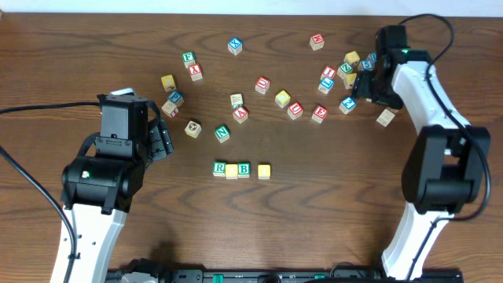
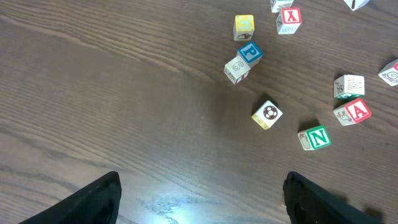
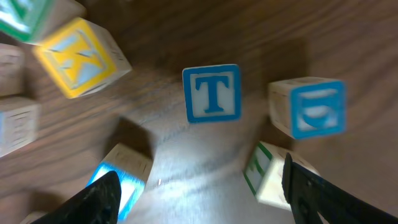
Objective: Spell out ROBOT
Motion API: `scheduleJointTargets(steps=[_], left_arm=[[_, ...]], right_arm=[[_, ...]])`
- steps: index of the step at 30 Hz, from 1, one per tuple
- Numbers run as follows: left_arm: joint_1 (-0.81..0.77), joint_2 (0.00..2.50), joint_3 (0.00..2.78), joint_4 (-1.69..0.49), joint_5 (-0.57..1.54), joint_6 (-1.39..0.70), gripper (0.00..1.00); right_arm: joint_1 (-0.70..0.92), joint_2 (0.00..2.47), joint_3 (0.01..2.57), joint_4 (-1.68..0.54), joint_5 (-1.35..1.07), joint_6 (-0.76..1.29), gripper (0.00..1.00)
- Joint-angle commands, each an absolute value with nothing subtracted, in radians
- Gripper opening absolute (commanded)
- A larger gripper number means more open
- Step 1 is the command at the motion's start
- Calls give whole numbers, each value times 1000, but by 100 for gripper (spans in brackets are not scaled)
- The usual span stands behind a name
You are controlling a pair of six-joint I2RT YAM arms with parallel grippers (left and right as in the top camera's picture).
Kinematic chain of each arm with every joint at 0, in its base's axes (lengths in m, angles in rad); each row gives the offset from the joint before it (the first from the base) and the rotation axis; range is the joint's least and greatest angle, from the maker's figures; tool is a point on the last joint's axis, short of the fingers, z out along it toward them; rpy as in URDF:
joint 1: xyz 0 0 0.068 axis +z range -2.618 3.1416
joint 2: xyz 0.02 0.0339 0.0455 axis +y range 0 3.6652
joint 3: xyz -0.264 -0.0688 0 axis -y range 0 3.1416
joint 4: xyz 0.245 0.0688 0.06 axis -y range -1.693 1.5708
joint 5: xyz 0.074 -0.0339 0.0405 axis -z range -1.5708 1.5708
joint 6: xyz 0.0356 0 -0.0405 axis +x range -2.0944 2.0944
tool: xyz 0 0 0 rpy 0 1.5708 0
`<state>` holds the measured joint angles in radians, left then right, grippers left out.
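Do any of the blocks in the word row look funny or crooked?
A little. The R cube, a yellow cube and the B cube sit snug together, but the last yellow cube stands apart, leaving a gap.

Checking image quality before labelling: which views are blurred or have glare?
Right wrist: motion-blurred, yet the blue T cube is legible, with glare on the table below it. Left wrist: sharp, one glare patch low in frame. Overhead: sharp, evenly lit.
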<state>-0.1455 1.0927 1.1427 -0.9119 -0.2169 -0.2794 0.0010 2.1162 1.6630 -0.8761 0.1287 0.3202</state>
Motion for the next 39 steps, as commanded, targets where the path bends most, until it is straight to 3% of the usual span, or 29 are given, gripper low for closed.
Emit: scheduleJointTargets(steps=[1,24,39], left_arm=[[-141,1090,1163,-913,-237,-262,82],[-141,1090,1163,-913,-237,-262,82],[-141,1090,1163,-913,-237,-263,82]], right_arm=[[-8,2135,1674,-855,137,298,77],[-68,2140,1674,-725,154,313,77],[-36,2152,1674,-699,139,313,64]])
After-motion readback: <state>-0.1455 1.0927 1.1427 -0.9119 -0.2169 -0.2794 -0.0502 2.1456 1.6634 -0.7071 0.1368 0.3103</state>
